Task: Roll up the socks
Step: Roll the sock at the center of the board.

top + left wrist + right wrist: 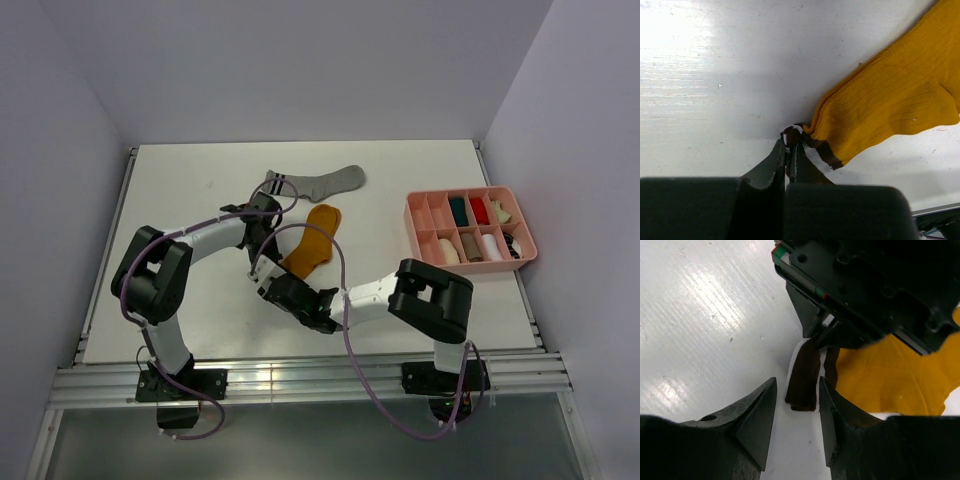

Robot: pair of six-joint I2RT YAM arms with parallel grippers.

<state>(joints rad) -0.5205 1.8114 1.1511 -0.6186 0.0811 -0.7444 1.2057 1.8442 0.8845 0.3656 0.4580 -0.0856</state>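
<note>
Lying mid-table on the white table (180, 200), the soft mustard-orange ribbed sock (890, 105) is pointing its brown-and-white striped cuff (802, 375) toward the arms. The left gripper (788, 145) is clenching one cuff corner. The right gripper (797, 405) is straddling the cuff, jaws apart, gripping nothing. Rolling well probably means the right closing squarely across the cuff edge while the left is holding it taut.

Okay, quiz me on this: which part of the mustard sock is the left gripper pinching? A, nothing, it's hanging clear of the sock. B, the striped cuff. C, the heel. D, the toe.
B: in the left wrist view the left gripper is shut on the edge of the brown-and-white striped cuff of the mustard sock.
</note>
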